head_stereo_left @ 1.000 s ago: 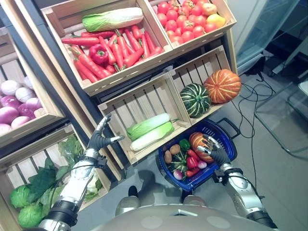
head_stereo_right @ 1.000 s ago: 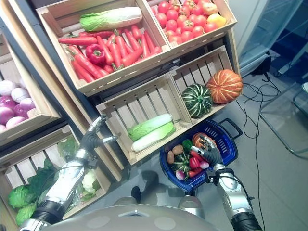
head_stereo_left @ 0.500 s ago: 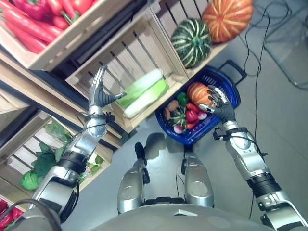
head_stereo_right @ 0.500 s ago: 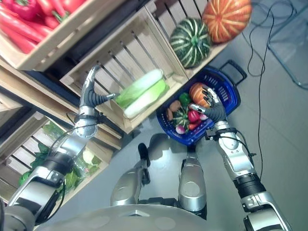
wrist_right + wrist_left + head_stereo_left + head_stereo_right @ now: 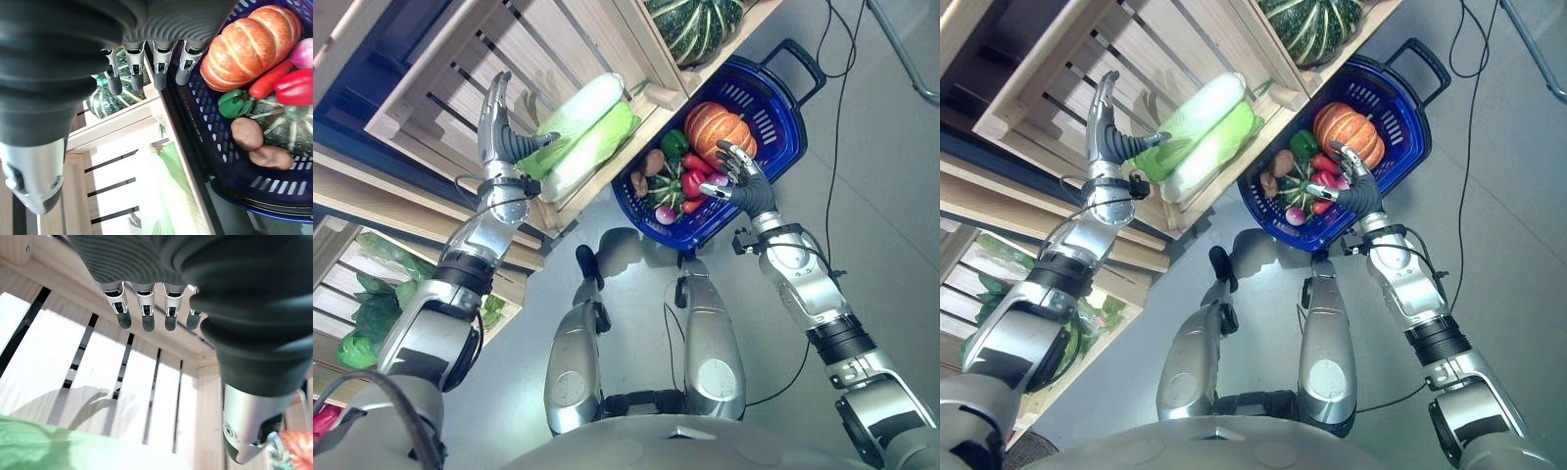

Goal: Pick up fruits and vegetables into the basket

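Observation:
Two pale green napa cabbages (image 5: 576,132) lie in a slatted wooden crate (image 5: 460,93). My left hand (image 5: 497,127) is raised just beside their leafy end, open, fingers straight, thumb toward the upper cabbage (image 5: 58,450). The blue basket (image 5: 781,147) sits below the crate's corner and holds an orange pumpkin (image 5: 718,125), a green pepper (image 5: 233,103), red peppers (image 5: 294,86), potatoes (image 5: 247,132) and a small striped squash. My right hand (image 5: 741,182) hovers over the basket's near rim, open, its fingers (image 5: 146,73) spread and holding nothing.
A dark green striped squash (image 5: 693,24) lies in the neighbouring crate above the basket. Leafy greens (image 5: 372,313) fill a lower crate at the left. Grey floor lies to the right of the basket.
The camera has tilted down, so the whole picture shifted. My left hand has reached down into the cabbage crate, close beside the cabbages. My right hand stays over the basket.

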